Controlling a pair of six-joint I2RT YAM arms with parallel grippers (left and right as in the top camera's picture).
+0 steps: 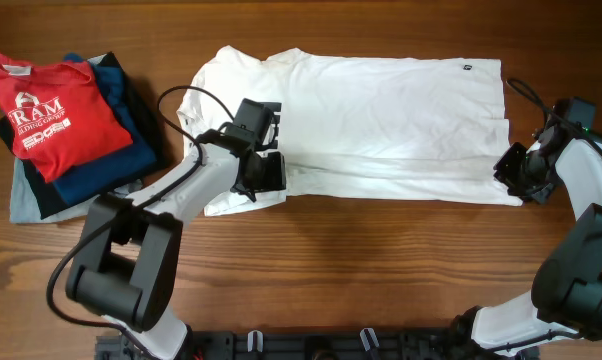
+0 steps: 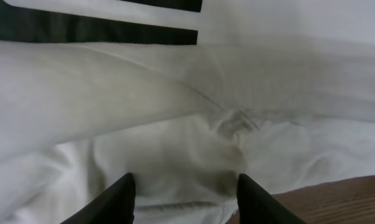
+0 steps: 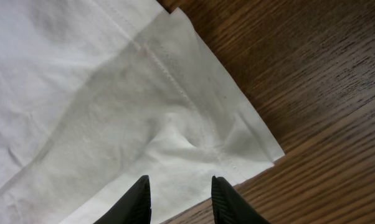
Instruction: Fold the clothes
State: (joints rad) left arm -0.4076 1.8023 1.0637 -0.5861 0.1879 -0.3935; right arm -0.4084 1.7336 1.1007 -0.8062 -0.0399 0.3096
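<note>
While the shirt (image 1: pixel 381 110) lies spread along the middle of the counter (image 1: pixel 381 270), seemingly already doubled lengthwise along its near side, the step in hand looks like another fold taken from the near edge. The left claw (image 1: pixel 264 178) sits over the near-left part, by the sleeve; its jaws stand moderately wide with loose cloth between them and nothing plainly pinched. The right claw (image 1: pixel 511 172) is narrowly open and empty, above the near-right corner.

Next, each side likely needs a firm bite on the edge, so that both ends can lift together and carry toward the far side without the cloth sagging between them. A stack with a red tee (image 1: pixel 56 110) on darker garments (image 1: pixel 131 125) rests at the far left, near the shirt's left end but not touching; a wide sweep of the left arm could brush it.
</note>
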